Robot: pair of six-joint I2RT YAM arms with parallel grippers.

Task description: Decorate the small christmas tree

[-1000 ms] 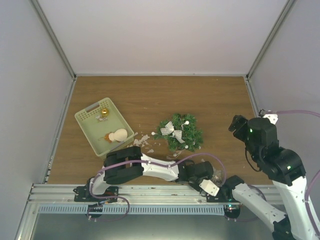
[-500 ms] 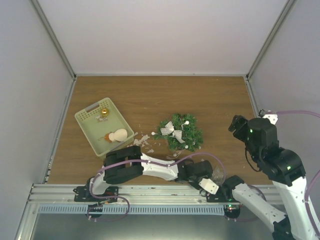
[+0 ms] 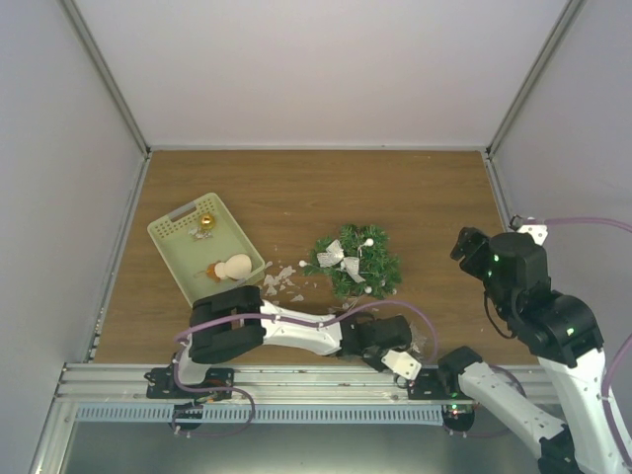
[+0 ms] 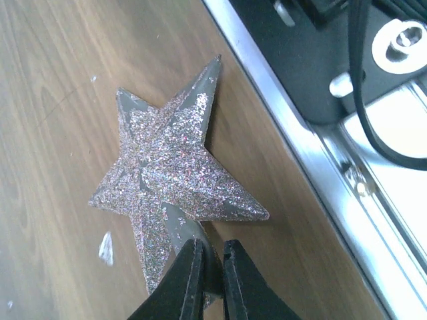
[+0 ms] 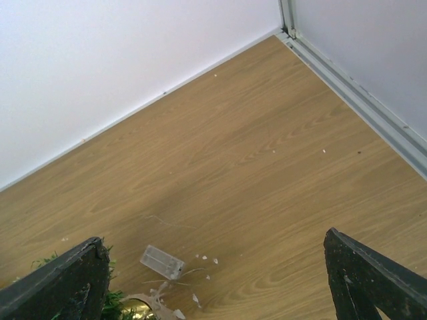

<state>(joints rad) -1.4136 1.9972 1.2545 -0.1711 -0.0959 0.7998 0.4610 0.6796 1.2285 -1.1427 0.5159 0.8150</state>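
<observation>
The small christmas tree [image 3: 353,265] is seen on the tabletop [image 3: 316,193], a pale green tray [image 3: 186,249] placed to its left

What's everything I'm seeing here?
small christmas tree: one, dark green with silver bow, table centre
tray: one, pale green, left of the tree
gold ball: one, gold, in the tray
white ornament: one, white and orange, in the tray
glitter star: one, silver, near table edge
white scraps: several, white, between tray and tree
table: one, brown wood, under everything
left pincer: one, black, shut on the glitter star
right pincer: one, black, open, right of the tree
</observation>
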